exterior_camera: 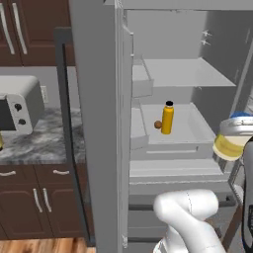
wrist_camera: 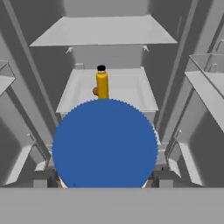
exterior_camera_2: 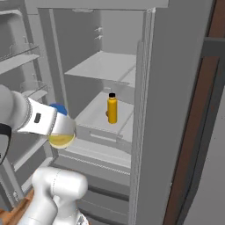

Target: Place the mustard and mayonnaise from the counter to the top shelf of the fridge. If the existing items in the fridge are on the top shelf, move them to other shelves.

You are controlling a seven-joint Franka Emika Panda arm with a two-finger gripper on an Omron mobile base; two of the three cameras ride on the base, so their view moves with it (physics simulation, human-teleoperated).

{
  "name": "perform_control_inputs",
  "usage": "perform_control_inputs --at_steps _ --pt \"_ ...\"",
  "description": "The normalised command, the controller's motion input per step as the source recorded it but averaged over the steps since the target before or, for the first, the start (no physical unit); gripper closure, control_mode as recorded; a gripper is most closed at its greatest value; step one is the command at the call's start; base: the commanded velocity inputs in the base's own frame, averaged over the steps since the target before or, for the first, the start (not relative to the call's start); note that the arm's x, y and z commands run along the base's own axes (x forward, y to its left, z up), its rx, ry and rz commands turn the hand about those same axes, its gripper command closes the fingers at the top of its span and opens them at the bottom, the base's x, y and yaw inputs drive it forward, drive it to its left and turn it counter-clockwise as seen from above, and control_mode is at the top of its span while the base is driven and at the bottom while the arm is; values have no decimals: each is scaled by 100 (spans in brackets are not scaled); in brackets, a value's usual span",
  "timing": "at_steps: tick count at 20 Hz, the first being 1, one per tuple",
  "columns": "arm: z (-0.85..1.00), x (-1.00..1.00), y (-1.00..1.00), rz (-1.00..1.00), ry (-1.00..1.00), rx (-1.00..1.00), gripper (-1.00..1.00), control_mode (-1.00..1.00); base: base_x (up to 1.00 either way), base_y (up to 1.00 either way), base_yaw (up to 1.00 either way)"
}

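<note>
The white Franka arm (exterior_camera_2: 57,189) with dark joints rises from its rounded base link and reaches forward at mid height, its wrist held roughly level. Its two-finger gripper (wrist_camera: 104,177) is closed around a short wide jar with a pale cream-yellow body and blue lid (exterior_camera_2: 61,132) — the dark fingertips (wrist_camera: 43,178) flank the jar on either side. The jar is roughly upright in the grasp, its blue lid facing up.

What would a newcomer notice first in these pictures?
First, the mayonnaise, its blue lid looming large in the hand view, gripped by the hand in front of the open fridge. Next, the tall orange-yellow bottle stands beside a small brown ball in the tray under the bare top shelf.
</note>
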Motion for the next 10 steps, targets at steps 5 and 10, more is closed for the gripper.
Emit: perform_control_inputs --at_steps 5,10 --pt "10 9 0 0 -1 0 100 -100 45 0 0" --pt "85 39 6 0 -18 -2 100 -100 0 0 0"
